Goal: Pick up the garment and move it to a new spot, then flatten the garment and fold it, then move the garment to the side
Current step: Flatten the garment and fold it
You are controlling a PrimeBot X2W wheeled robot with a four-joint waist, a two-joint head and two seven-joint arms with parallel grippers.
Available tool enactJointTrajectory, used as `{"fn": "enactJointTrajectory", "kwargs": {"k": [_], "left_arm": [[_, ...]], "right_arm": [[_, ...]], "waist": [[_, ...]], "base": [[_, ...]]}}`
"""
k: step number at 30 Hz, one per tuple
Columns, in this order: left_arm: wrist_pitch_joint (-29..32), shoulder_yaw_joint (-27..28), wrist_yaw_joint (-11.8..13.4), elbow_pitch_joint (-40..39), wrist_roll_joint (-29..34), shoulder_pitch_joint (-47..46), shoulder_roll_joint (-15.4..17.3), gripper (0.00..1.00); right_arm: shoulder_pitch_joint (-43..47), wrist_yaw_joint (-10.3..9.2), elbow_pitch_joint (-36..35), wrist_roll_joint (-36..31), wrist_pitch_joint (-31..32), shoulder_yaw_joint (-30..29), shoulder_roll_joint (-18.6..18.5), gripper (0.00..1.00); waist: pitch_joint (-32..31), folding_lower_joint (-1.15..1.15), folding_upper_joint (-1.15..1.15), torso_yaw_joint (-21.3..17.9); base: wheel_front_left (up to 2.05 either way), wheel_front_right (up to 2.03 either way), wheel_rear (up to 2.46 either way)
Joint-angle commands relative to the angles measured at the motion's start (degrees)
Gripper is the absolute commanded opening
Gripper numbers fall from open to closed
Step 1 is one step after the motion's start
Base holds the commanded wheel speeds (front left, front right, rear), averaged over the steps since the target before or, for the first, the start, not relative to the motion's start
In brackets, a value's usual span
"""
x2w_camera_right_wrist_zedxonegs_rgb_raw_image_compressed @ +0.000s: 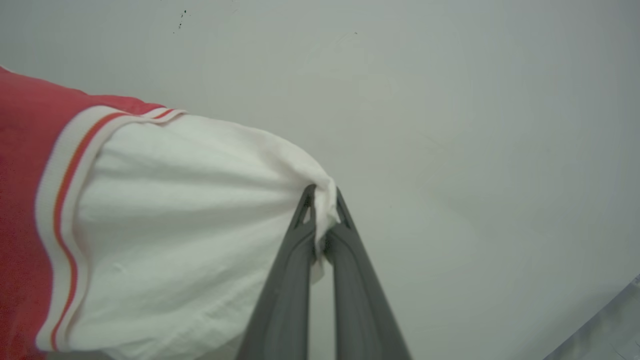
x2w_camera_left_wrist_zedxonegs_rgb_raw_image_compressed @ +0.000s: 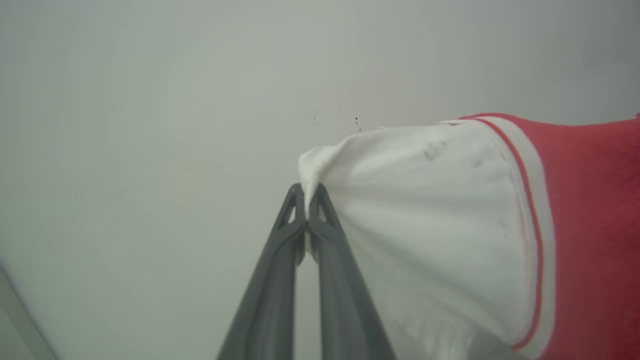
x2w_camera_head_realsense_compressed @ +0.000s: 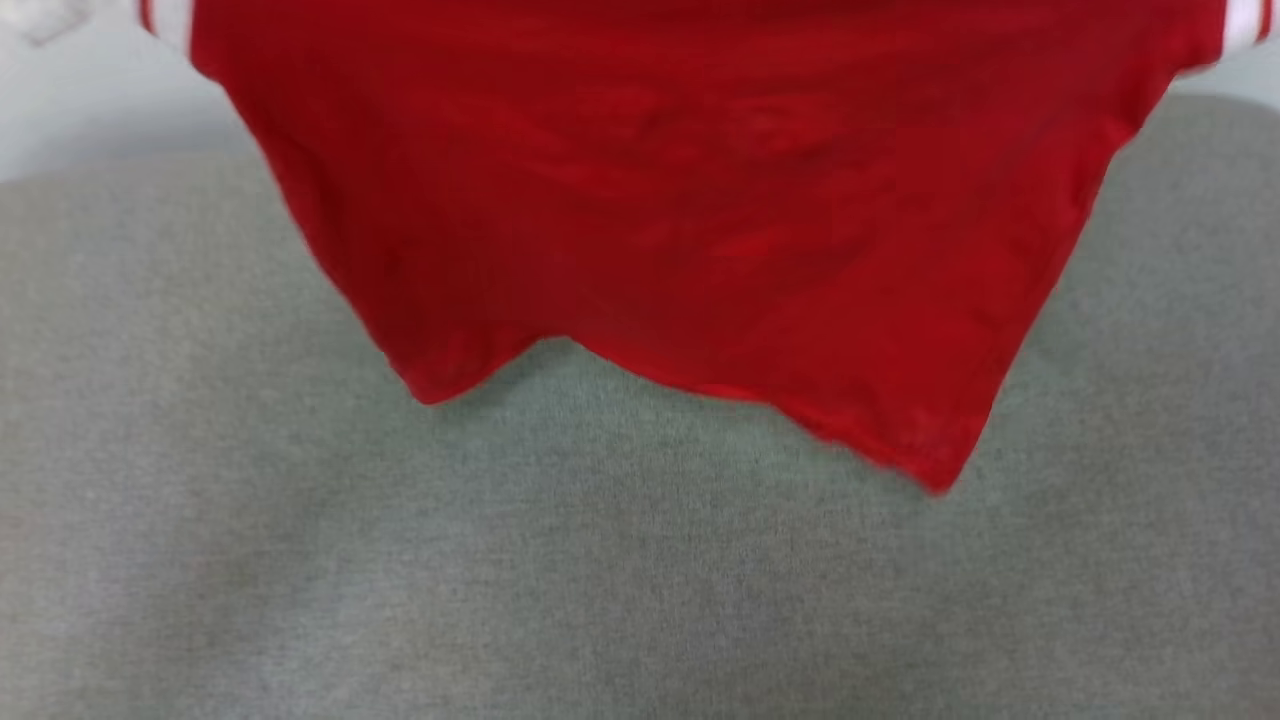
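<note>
Grey heathered fabric surface (x2w_camera_head_realsense_compressed: 640, 600) under the hanging garment (x2w_camera_head_realsense_compressed: 690, 200), contact unclear.

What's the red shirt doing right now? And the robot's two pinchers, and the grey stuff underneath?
red jersey: lifted up, hanging spread out between both grippers, with its bottom edge uneven above the grey surface.
left gripper: shut, pinching the white fabric of one sleeve.
right gripper: shut, pinching the white fabric of the other sleeve.
grey surface: lying flat under the jersey.
</note>
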Motion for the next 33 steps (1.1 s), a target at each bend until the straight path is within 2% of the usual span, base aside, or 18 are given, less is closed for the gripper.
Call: {"fn": "enactJointTrajectory", "kwargs": {"k": [1,6,13,21,26,33], "left_arm": [[-0.40,-0.66,-0.88,1.37,0.13,-2.83,0.08,0.00],[-0.34,-4.37,-4.39,7.03,2.11,-12.33,1.21,0.00],[-2.58,-11.46,-8.17,20.53,6.11,-31.15,-4.71,0.00],[-9.81,-16.01,-10.85,35.35,12.38,-50.22,-11.68,0.00],[-14.10,-17.87,-12.24,41.92,14.16,-55.97,-14.80,0.00],[-17.63,-20.58,-13.78,48.38,14.23,-53.24,-17.10,0.00]], "right_arm": [[-2.81,-0.06,0.93,-0.67,-0.79,0.46,0.21,0.00],[-10.74,-0.07,5.20,-2.16,-2.57,3.02,0.26,0.00],[-23.80,-0.07,14.85,-3.05,-6.43,7.25,1.16,0.00],[-36.40,-0.07,26.33,-8.21,-12.98,8.46,7.00,0.00],[-40.09,-0.07,31.79,-12.59,-17.79,7.63,11.00,0.00],[-36.01,-0.07,35.92,-13.48,-21.71,8.54,14.03,0.00]], "waist": [[3.66,0.00,0.00,-0.31],[10.00,0.00,0.00,-0.39],[17.50,0.00,0.00,0.26],[24.14,0.00,0.00,0.11],[27.44,0.00,0.00,0.40],[28.71,0.00,0.00,1.59]], "base": [[0.00,0.00,0.00],[0.00,0.00,0.00],[0.00,0.00,0.00],[0.00,0.00,0.00],[0.00,0.00,0.00],[0.00,0.00,0.00]]}}
